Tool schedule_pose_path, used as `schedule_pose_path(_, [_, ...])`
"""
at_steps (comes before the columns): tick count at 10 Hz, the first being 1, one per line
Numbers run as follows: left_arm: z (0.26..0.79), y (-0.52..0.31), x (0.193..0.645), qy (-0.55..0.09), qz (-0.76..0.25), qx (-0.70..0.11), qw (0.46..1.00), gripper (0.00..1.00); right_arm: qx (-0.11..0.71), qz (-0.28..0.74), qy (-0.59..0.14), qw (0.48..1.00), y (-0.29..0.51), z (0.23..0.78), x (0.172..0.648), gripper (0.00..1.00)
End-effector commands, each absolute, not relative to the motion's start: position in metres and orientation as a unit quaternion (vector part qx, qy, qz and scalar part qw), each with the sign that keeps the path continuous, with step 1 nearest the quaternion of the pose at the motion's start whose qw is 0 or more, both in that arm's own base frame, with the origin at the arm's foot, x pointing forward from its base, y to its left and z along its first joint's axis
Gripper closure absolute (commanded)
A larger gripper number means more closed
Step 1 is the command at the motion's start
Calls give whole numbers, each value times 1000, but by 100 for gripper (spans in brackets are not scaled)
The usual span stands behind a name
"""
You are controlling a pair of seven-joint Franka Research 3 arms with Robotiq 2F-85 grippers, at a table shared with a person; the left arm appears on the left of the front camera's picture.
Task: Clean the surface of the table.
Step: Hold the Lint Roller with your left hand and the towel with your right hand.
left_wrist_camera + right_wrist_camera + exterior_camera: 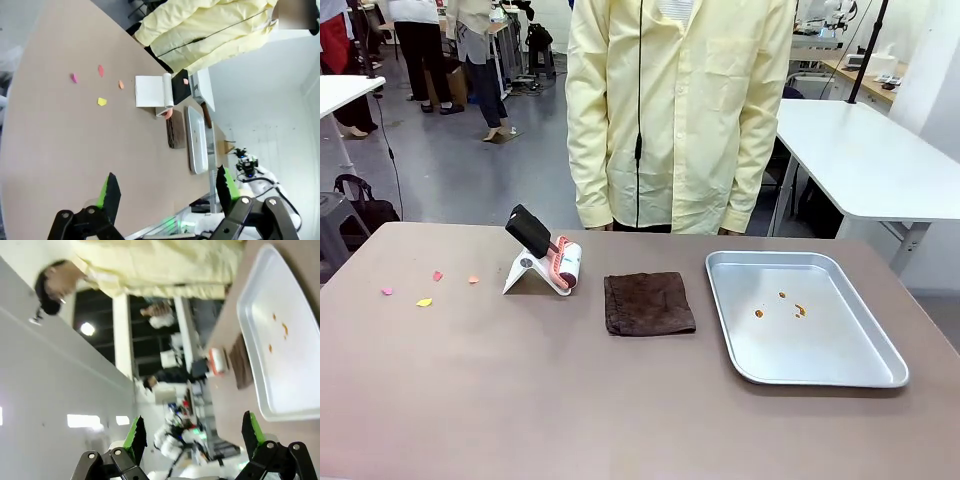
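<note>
Brown and wide, the worktop (520,400) takes up the near part of the room. A person (680,120) in a pale yellow coat stands at its far side. Behind the person, to the right, is a white table (860,150).

Four small paper bits (424,302) lie on the left part of the worktop. They are pink, yellow, red and orange. Near them, to the right, a lint roller (565,262) with a black handle leans on a small white stand (523,270). Beside that, in the middle, a brown cloth (649,303) lies flat and folded. A silver tray (820,345) sits on the right part, just apart from the cloth. It has a few orange crumbs (799,310) in it.

In the left wrist view, the left jaws are wide open with nothing between the green pads (107,192). They are up in the air above the worktop's near side. In the right wrist view, the right jaws are wide open too and hold nothing, with the tray farther off.
</note>
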State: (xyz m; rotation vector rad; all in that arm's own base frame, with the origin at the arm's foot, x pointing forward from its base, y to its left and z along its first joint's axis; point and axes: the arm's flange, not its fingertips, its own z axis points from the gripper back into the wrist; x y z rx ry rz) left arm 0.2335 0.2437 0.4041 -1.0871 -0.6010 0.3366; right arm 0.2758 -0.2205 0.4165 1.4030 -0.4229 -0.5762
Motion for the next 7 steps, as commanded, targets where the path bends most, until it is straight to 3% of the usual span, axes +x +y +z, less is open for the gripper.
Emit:
schedule_pose_path(1, [373, 170, 216, -302, 165, -515, 785, 0, 606, -257, -238, 714, -194, 414, 277, 0])
schedule_pose_path(2, [404, 244, 233, -280, 157, -507, 800, 0, 631, -259, -190, 706, -221, 416, 276, 0])
schedule_pose_path(7, [402, 244, 234, -268, 167, -505, 803, 0, 632, -263, -196, 702, -219, 415, 279, 0])
